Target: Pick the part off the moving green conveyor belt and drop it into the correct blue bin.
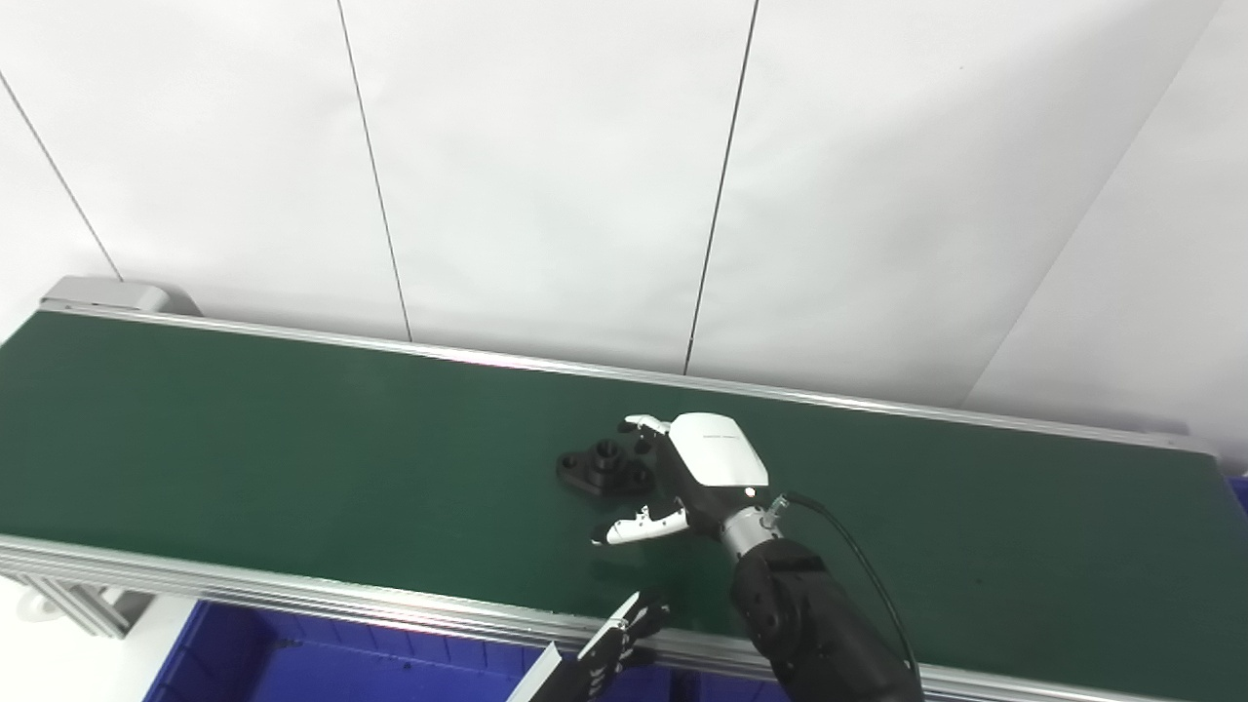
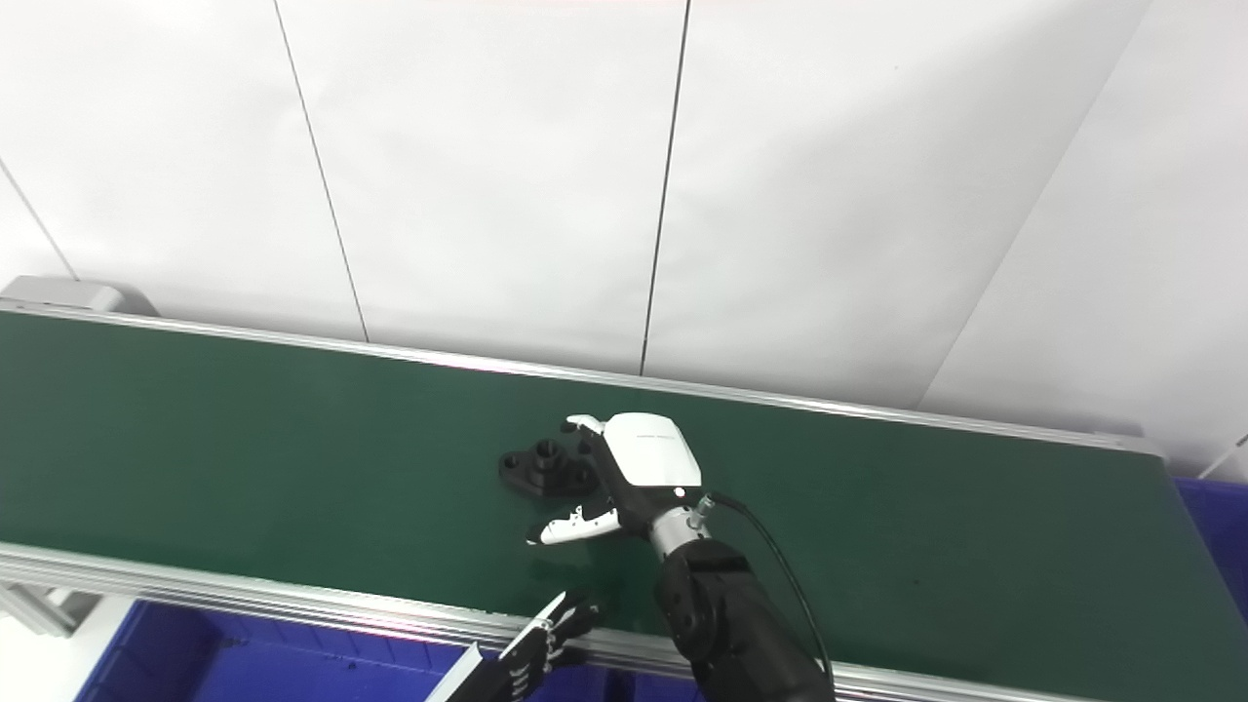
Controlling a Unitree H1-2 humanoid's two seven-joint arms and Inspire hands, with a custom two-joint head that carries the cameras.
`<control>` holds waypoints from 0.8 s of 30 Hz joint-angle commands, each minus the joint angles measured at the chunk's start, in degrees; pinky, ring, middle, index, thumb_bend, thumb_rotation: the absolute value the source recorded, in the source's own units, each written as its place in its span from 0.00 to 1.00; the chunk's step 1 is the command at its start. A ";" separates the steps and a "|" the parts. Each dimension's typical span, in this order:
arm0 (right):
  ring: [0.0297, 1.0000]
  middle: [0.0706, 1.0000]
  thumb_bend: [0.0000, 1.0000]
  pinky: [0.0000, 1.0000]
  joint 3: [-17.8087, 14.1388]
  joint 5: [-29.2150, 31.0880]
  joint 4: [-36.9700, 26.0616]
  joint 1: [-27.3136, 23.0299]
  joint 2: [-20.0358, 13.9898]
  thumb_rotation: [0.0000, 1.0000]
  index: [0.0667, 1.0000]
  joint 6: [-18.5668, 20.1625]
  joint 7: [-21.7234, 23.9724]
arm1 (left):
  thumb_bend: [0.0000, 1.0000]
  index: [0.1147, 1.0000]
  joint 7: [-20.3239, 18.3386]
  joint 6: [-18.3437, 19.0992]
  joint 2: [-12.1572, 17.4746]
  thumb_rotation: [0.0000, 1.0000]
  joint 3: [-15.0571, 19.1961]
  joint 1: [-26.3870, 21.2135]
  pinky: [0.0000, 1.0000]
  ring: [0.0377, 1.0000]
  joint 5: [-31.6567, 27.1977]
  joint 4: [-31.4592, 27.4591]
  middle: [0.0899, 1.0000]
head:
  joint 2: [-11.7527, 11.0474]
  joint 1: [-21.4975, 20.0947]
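Conveyor scene from the two head cameras: a long dark green conveyor belt (image 1: 292, 439) with silver aluminium side rails (image 1: 244, 585) runs across the view in front of a white panelled wall (image 1: 546, 166). Near the belt's middle lies the part, a flat black plastic bracket with raised round bosses and holes (image 1: 597, 466), resting on the green surface nearer the far rail than the near one. The right hand (image 1: 682, 478), white-shelled on its back with black fingers and a black forearm (image 1: 809, 624) rising from the bottom edge, is lowered over the belt just to the right of the bracket. Its fingers (image 2: 585, 427) are spread around the part's far right edge, and its black-tipped white thumb (image 2: 570, 527) points leftward on the near side, apart from the fingers; the grasp is wide and not closed, and contact with the part cannot be confirmed. The left hand (image 1: 614, 643), black with pale fingertips, shows only partly at the bottom edge beside the near rail, fingers loosely extended and holding nothing. Below the near rail, a blue plastic bin (image 1: 253, 653) is partly visible at lower left; another blue bin (image 2: 1214, 517) edge appears beyond the belt's right end.
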 commanded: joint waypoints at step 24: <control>0.22 0.28 0.52 0.19 4.58 -2.32 7.40 -5.95 -1.93 0.17 0.46 4.81 1.00 | 0.94 0.99 0.46 -0.94 -0.49 0.69 0.01 0.01 0.88 0.95 0.13 -2.19 0.94 | 0.61 -0.05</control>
